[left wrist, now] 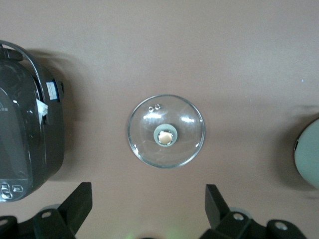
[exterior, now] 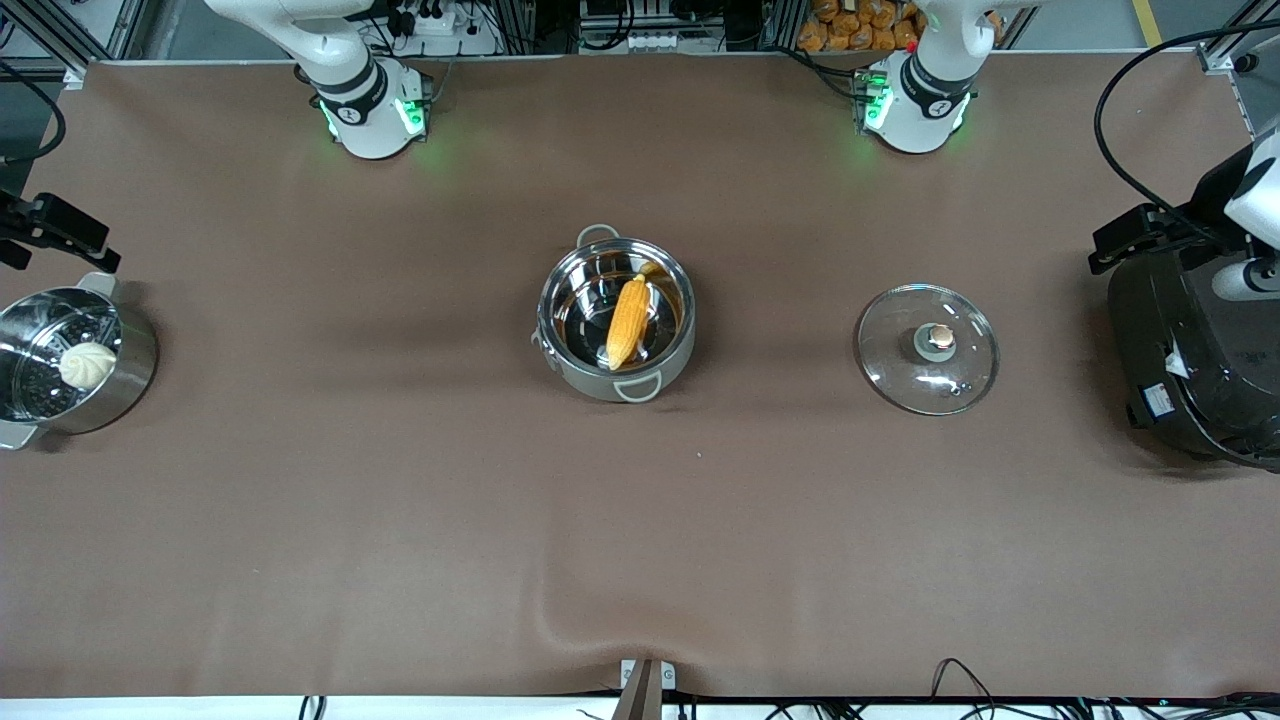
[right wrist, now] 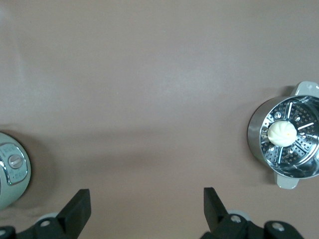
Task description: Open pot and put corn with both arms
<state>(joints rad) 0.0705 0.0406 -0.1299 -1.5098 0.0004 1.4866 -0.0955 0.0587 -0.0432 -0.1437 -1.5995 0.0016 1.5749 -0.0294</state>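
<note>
brown cloth covers the whole table (exterior: 300,520), and along its 12 o'clock edge in the front view we see the two arm bases with green lights. at the middle of the cloth stands the pot (exterior: 616,318), open, with the corn (exterior: 628,322) lying inside it, its tip pointing toward about 1 o'clock. the lid (exterior: 927,349) rests flat on the cloth at the pot's 3 o'clock, toward the left arm's end, knob up, well apart from the pot. we judge both parts of the task done: the pot is uncovered and the corn is in it; nothing seems left except perhaps parking the arms.

the rice cooker (exterior: 1195,360) sits at the left arm's end of the table, and the steamer (exterior: 70,362) with the bun (exterior: 88,365) in it at the right arm's end.

both grippers show at the edges of the front view. the wrist views show more: the left gripper (left wrist: 148,209) hangs over the lid (left wrist: 166,131), its fingers (left wrist: 75,206) spread wide and holding nothing, with the rice cooker (left wrist: 27,139) beside the lid. the right gripper (right wrist: 147,209) hangs over bare cloth, fingers (right wrist: 75,209) equally wide and empty, with the steamer (right wrist: 286,137) and bun (right wrist: 282,133) off to one edge. only the front view shows the corn in the pot; both arms appear to wait
</note>
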